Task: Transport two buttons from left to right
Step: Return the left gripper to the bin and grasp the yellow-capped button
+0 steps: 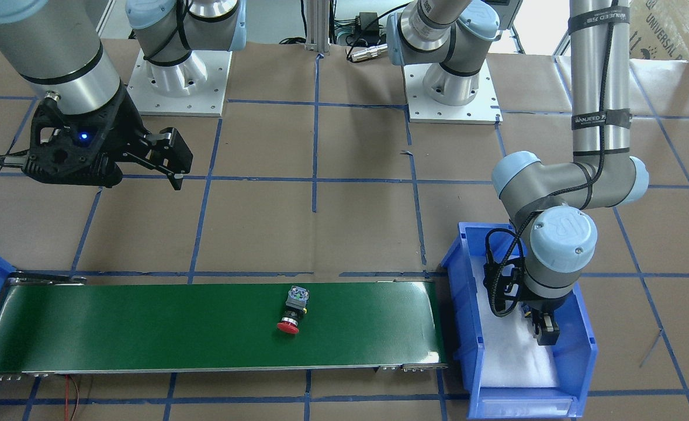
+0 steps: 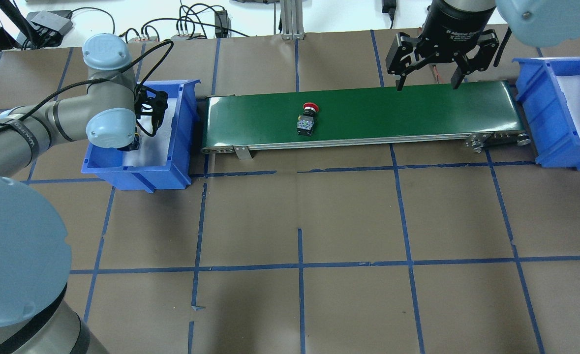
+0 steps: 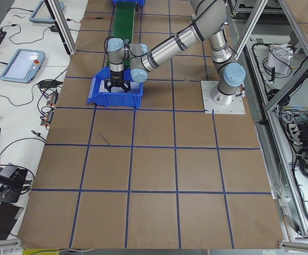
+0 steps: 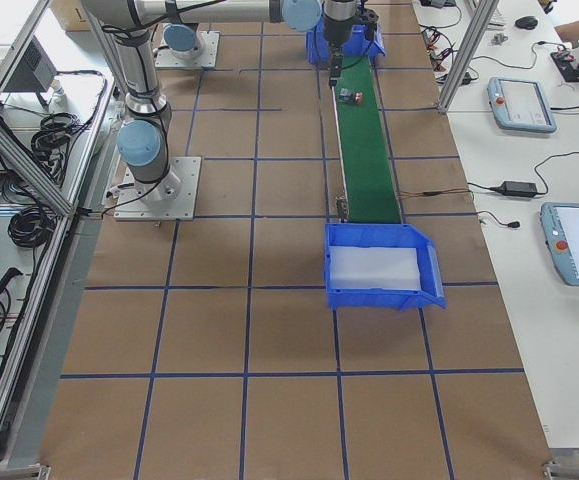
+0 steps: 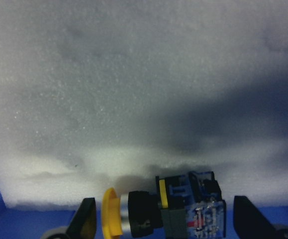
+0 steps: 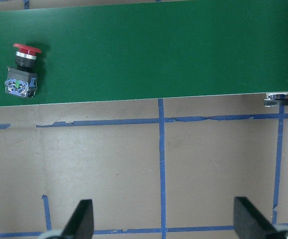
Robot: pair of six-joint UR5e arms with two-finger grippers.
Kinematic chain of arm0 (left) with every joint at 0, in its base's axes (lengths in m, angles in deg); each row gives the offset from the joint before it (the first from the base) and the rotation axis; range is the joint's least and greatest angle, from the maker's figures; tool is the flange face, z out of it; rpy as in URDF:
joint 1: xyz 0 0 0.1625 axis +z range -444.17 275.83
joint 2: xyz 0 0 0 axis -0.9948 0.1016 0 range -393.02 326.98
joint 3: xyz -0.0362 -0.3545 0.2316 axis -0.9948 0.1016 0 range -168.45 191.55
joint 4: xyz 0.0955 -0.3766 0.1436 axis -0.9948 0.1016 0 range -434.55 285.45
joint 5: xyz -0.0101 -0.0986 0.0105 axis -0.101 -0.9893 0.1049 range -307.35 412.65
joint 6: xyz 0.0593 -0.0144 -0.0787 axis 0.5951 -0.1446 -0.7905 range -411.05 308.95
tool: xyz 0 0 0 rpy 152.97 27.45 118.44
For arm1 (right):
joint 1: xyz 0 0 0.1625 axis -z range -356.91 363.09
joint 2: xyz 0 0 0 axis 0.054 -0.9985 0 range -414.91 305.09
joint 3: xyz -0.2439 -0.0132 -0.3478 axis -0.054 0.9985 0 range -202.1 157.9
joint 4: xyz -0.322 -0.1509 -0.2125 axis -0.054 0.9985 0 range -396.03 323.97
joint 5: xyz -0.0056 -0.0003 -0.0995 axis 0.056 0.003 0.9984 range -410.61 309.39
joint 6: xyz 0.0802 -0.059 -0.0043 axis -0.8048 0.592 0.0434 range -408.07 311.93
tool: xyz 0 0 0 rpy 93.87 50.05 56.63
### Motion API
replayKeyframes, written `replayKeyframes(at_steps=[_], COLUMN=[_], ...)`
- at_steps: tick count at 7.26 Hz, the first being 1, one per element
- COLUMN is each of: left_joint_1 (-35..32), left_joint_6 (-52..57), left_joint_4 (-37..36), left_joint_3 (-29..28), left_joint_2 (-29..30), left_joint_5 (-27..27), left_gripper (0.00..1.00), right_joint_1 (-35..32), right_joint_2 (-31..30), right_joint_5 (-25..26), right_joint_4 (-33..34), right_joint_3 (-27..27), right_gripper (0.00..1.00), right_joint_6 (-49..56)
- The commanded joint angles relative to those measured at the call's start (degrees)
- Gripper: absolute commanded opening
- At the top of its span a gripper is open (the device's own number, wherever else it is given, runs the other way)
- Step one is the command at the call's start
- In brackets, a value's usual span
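The red button (image 1: 293,313) lies on its side at the middle of the green conveyor belt (image 1: 145,327); it also shows in the overhead view (image 2: 307,119) and the right wrist view (image 6: 22,69). The yellow button (image 5: 163,209) lies on its side on white foam inside the left blue bin (image 2: 137,172). My left gripper (image 1: 546,333) reaches down into that bin. It is open, with its fingers (image 5: 86,221) on either side of the yellow button. My right gripper (image 2: 426,78) is open and empty, high up behind the belt's right half.
The right blue bin (image 2: 555,128), lined with white foam, stands at the belt's right end. The brown table has a grid of blue tape. Both arm bases (image 1: 449,93) stand behind the belt.
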Motion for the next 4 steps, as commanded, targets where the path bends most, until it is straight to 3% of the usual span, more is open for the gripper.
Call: replayKeyframes(at_steps=[1,3,4], left_joint_1=[0.12,0.12,0.12], left_joint_6=[0.03,0.03,0.29], left_joint_4=[-0.52,-0.52,-0.52], left_joint_3=[-0.01,-0.09,-0.44], left_joint_2=[0.92,0.93,0.66], left_joint_5=[-0.16,-0.16,-0.25], left_gripper=[0.96,0.9,0.65], right_joint_1=[0.0,0.0,0.0], right_joint_2=[0.05,0.05,-0.04], right_joint_5=[0.0,0.0,0.0], right_joint_4=[0.0,0.0,0.0], right_joint_3=[0.0,0.0,0.0], right_gripper=[1.0,1.0,1.0], right_joint_6=[-0.01,-0.01,-0.1])
